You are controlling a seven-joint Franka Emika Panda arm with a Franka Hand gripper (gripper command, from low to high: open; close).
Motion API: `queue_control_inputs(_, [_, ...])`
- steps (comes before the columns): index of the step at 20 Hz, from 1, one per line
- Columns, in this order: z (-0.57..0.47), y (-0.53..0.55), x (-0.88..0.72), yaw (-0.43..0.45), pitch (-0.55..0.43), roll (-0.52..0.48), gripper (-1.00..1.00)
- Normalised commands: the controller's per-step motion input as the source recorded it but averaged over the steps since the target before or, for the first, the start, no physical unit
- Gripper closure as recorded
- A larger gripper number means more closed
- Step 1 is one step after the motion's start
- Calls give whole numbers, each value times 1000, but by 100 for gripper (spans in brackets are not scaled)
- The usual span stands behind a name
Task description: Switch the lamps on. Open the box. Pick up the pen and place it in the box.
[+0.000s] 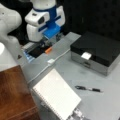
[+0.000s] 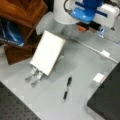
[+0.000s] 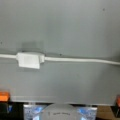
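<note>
The black box (image 1: 96, 48) with silver sides and a white front tag stands closed at a front view's right; its lid corner (image 2: 107, 100) shows in both front views. The pen (image 1: 88, 89) (image 2: 67, 88) lies flat on the grey table, in front of the box. A white lamp shade (image 1: 4, 58) shows at a front view's left edge; I cannot tell whether it is lit. My gripper (image 1: 46, 44) (image 2: 90, 26) (image 3: 59, 112) hangs open and empty over the table's far edge. In the wrist view the white cord's inline switch (image 3: 28, 60) lies just ahead of it.
A white spiral notebook (image 1: 56, 96) (image 2: 47, 52) leans near the pen. An orange stub (image 1: 48, 50) (image 2: 81, 28) lies by the gripper, next to a blue-rimmed tray (image 1: 29, 57). A brown wooden cabinet (image 1: 15, 95) (image 2: 22, 10) stands beside the notebook. The cord switch (image 1: 51, 61) (image 2: 105, 53) lies near the table's far edge.
</note>
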Motion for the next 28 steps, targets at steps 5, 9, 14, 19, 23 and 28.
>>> queue_control_inputs(5, [-320,246,-594,0,-170,200,-100])
queue_control_inputs(9, [-281,130,-644,26,-162,164,-100])
queue_control_inputs(14, [-293,80,-598,74,-187,92,-100])
queue_control_inputs(19, [-415,121,-493,60,-200,18,-100])
queue_control_inputs(23, [-255,162,-289,-27,-126,33,-100])
queue_control_inputs(28, [-29,115,-16,-58,-104,51,-100])
